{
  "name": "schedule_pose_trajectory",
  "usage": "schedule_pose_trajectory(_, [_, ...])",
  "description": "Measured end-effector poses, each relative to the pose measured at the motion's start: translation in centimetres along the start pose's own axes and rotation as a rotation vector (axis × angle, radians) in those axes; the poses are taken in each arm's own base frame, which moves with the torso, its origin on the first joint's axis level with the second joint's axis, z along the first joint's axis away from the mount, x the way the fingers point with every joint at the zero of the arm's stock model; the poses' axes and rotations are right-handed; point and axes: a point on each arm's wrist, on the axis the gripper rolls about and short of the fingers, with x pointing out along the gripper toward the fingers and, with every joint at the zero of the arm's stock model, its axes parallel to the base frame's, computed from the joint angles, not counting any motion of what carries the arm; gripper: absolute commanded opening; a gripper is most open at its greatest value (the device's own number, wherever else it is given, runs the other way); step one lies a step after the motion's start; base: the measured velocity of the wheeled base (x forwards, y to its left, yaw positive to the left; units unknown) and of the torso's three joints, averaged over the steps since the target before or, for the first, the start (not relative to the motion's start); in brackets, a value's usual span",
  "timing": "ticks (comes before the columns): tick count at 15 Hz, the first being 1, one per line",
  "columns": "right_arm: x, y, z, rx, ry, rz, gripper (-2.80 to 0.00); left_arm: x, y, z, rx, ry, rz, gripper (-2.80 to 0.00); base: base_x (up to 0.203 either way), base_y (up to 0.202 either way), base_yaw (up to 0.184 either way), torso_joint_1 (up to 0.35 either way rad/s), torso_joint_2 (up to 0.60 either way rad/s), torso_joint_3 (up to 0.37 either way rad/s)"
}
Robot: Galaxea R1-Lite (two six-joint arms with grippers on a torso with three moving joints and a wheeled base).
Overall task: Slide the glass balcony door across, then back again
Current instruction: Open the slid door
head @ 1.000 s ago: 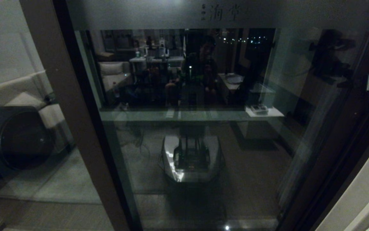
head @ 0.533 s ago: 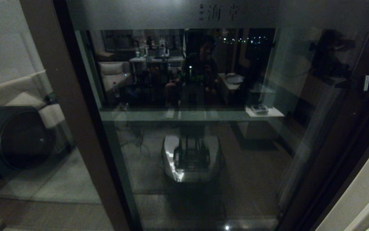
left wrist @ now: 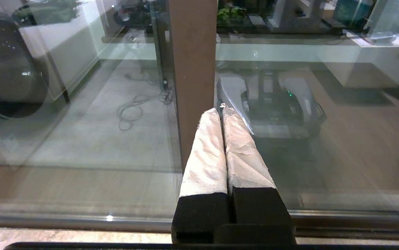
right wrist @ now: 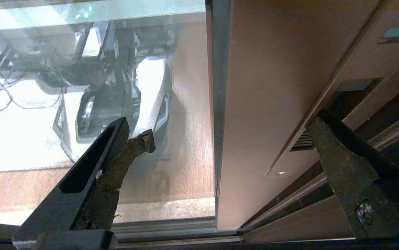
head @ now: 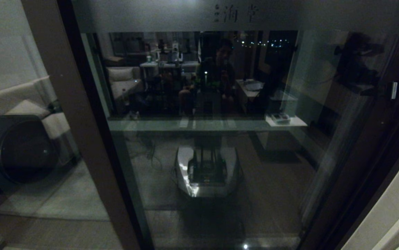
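Right gripper [right wrist: 227, 132] is spread wide open around the brown stile of the glass balcony door [right wrist: 255, 86], nothing gripped. Left gripper [left wrist: 222, 111] is kept shut.

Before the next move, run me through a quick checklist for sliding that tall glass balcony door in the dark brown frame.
1. Right gripper open: ok, jaws spread wide.
2. Jaws straddle the brown stile of the tall clear glass balcony door: ok, one finger is over the glass and the other is past the stile's outer edge.
3. A finger pressing on the stile: cannot tell.
4. Left gripper shut, holding nothing: ok.
5. Left gripper clear of the door: cannot tell.
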Motion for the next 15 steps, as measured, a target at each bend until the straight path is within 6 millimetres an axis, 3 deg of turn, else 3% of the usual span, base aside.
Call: schedule_pose_trajectory(15, [-0.1, 1.1, -0.2, -0.007, 0.005, 0.027, 0.00, 0.0, 0.0, 0.0, 0.000, 0.000, 0.000, -2.80, 0.000, 0.000, 0.000, 0.000, 0.00, 0.000])
